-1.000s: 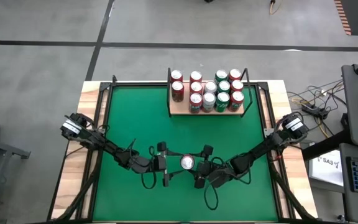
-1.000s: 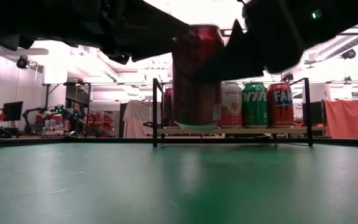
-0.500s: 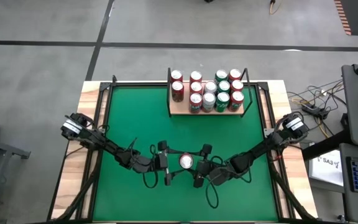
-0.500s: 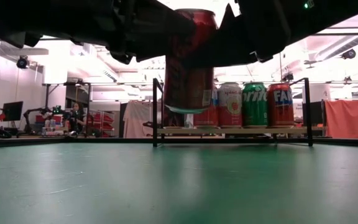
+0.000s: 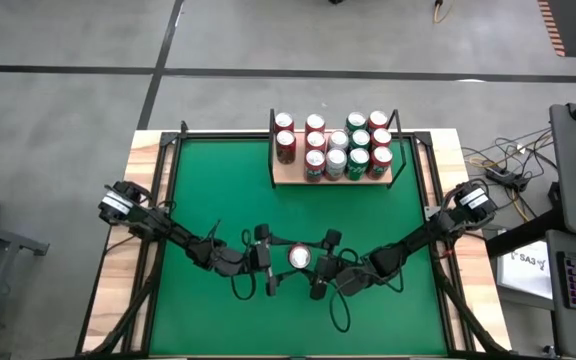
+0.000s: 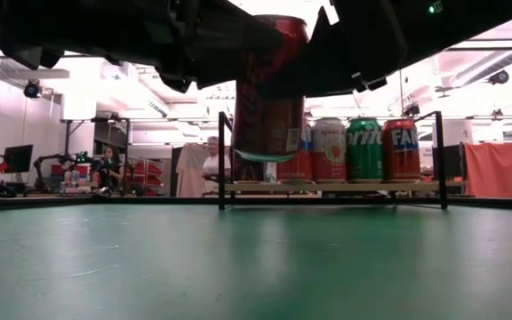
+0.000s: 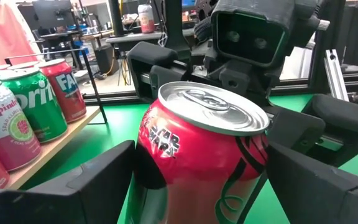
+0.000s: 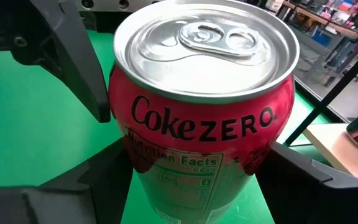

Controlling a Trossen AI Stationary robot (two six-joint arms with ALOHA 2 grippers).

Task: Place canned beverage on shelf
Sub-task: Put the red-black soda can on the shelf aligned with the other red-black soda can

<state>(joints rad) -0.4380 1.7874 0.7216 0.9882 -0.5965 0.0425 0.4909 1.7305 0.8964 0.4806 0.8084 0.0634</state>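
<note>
Can [image 5: 299,259] off table, about midway front to back, mid-width, between both grippers. Right gripper [image 5: 320,274] grasps can body; left gripper [image 5: 269,270] flanks it, contact unclear. Likely full: heavy, stiff, slick wall. You grip mid-body, keep upright. Shelf [image 5: 332,180] at back edge.

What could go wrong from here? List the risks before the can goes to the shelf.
1. The Coke Zero can hangs above the green table, slightly tilted in the low view, with the left gripper and right gripper both around it. An uneven pull could drop it.
2. The shelf is crowded. The bare spot sits beside the standing cans, so a neighbour could get knocked.
3. The black upright borders that spot and could be clipped.
</note>
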